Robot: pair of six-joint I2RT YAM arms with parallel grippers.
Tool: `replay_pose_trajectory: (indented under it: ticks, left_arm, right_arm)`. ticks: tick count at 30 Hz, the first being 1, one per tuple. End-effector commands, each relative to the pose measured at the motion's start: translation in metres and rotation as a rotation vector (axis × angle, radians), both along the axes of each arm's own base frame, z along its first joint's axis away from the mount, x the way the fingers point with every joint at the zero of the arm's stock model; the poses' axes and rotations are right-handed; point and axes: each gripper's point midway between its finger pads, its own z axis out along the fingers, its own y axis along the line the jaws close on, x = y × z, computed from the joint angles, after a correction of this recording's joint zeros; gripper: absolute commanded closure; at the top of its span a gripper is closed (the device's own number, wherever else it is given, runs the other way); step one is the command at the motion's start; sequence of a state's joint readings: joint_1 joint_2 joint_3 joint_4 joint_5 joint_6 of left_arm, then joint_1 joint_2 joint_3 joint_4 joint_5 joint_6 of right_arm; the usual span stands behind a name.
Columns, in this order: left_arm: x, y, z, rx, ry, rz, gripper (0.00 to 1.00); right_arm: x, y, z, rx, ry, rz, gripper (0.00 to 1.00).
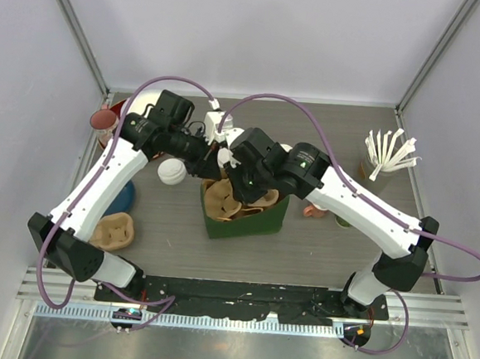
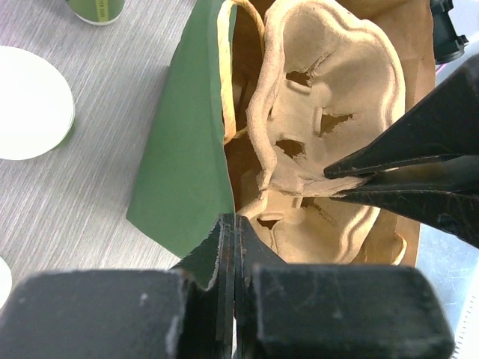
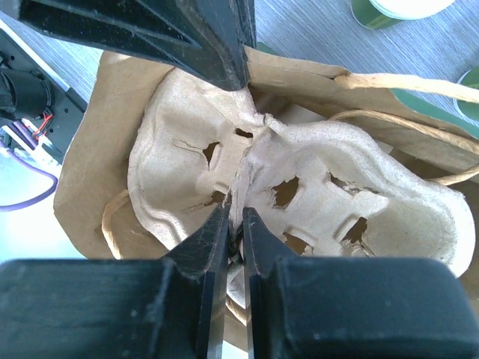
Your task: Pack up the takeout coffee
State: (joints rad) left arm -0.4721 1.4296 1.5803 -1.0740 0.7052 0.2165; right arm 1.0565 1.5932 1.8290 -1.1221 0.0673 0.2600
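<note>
Your left pincer (image 2: 233,228) pinches the bag (image 2: 179,164) rim, a lidded cup (image 2: 30,105) off to its left. Your right pincer (image 3: 236,224) pinches the tray's (image 3: 374,173) ridge.

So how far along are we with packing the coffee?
Done: the green bag stands open with the pulp carrier in its mouth. In hand: the left jaws pinch the bag's rim, the right jaws grip the carrier's middle ridge. Left: the carrier's wells are empty, and a lidded cup sits on the table outside the bag.
</note>
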Motion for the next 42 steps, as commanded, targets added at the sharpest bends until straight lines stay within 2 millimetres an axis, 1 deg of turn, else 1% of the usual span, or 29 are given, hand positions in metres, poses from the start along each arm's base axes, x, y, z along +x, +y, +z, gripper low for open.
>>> replay_pose_trajectory:
  ticks: [1,3,4,6,7,8,9,13,14,16,17,18,21,24,26,28,29,31,32,34,35,38,40,42]
  left_arm:
    - [-0.007,-0.005,0.006,-0.014,0.003,-0.036,1.0]
    - [-0.009,-0.004,0.008,-0.014,-0.002,-0.039,1.0]
    - [-0.009,-0.004,0.007,-0.011,0.002,-0.04,1.0]
    - [-0.011,-0.004,0.007,-0.012,0.004,-0.045,1.0]
    - [-0.012,-0.004,0.006,-0.012,0.007,-0.046,1.0]
    - [-0.011,-0.004,0.005,-0.012,0.008,-0.046,1.0]
    - [-0.011,-0.004,0.005,-0.013,0.008,-0.045,1.0]
    - [-0.01,-0.005,-0.001,-0.011,0.027,-0.046,1.0]
    - [-0.01,-0.005,-0.002,-0.009,0.03,-0.046,1.0]
    - [-0.011,-0.006,-0.002,-0.013,0.038,-0.05,1.0]
    - [-0.011,-0.007,-0.002,-0.016,0.038,-0.051,1.0]
    - [-0.011,-0.008,-0.001,-0.018,0.041,-0.051,1.0]
    - [-0.009,-0.008,-0.001,-0.016,0.043,-0.042,1.0]
    - [-0.005,-0.007,-0.003,-0.009,0.043,-0.023,1.0]
    - [0.003,-0.005,-0.006,0.015,0.039,0.035,1.0]
    - [0.014,0.001,-0.01,0.051,0.034,0.111,1.0]
    - [0.021,0.002,-0.01,0.059,0.019,0.141,1.0]
    - [0.028,0.005,-0.009,0.071,0.02,0.197,1.0]
    - [0.033,0.007,-0.009,0.082,0.008,0.228,1.0]
    - [0.038,0.009,-0.01,0.089,0.003,0.267,1.0]
    - [0.044,0.011,-0.011,0.097,-0.011,0.298,1.0]
    - [0.051,0.014,-0.011,0.101,-0.007,0.363,1.0]
    - [0.053,0.015,-0.01,0.096,-0.009,0.377,1.0]
    - [0.048,0.012,-0.009,0.076,0.017,0.373,1.0]
  right_arm:
    - [0.012,0.029,0.025,0.114,-0.083,0.024,0.99]
    - [0.014,0.028,0.019,0.102,-0.08,0.007,0.99]
    - [0.016,0.025,0.013,0.081,-0.083,-0.004,0.99]
    - [0.022,0.019,0.008,0.081,-0.077,-0.03,0.99]
    - [0.021,0.015,-0.007,0.061,-0.052,-0.032,0.99]
    - [0.021,0.012,-0.009,0.071,-0.048,-0.037,0.99]
    - [0.028,0.007,-0.023,0.063,-0.035,-0.059,0.99]
    - [0.035,0.001,-0.04,0.091,-0.011,-0.099,0.99]
    - [0.04,-0.002,-0.044,0.076,-0.028,-0.125,0.99]
    - [0.043,-0.007,-0.056,0.045,-0.028,-0.153,0.99]
    - [0.045,-0.008,-0.059,0.04,-0.031,-0.161,0.99]
    - [0.045,-0.007,-0.067,0.025,-0.021,-0.162,0.99]
    - [0.045,-0.001,-0.08,0.022,0.005,-0.161,0.99]
    - [0.046,0.002,-0.086,0.036,0.014,-0.172,0.99]
    - [0.044,0.002,-0.087,0.054,0.016,-0.186,0.99]
    - [0.044,-0.003,-0.089,0.03,-0.001,-0.205,0.99]
    - [0.036,-0.005,-0.091,0.0,-0.007,-0.191,0.99]
    - [0.031,-0.008,-0.094,-0.035,-0.023,-0.183,0.99]
    - [0.025,-0.008,-0.099,-0.057,-0.012,-0.169,0.99]
    - [0.02,-0.007,-0.102,-0.066,0.002,-0.16,0.99]
    - [0.018,-0.009,-0.104,-0.08,0.006,-0.155,0.99]
    - [0.013,-0.012,-0.108,-0.107,0.015,-0.149,0.99]
    - [0.009,-0.016,-0.111,-0.118,0.028,-0.154,0.99]
    - [0.005,-0.018,-0.115,-0.117,0.054,-0.155,0.99]
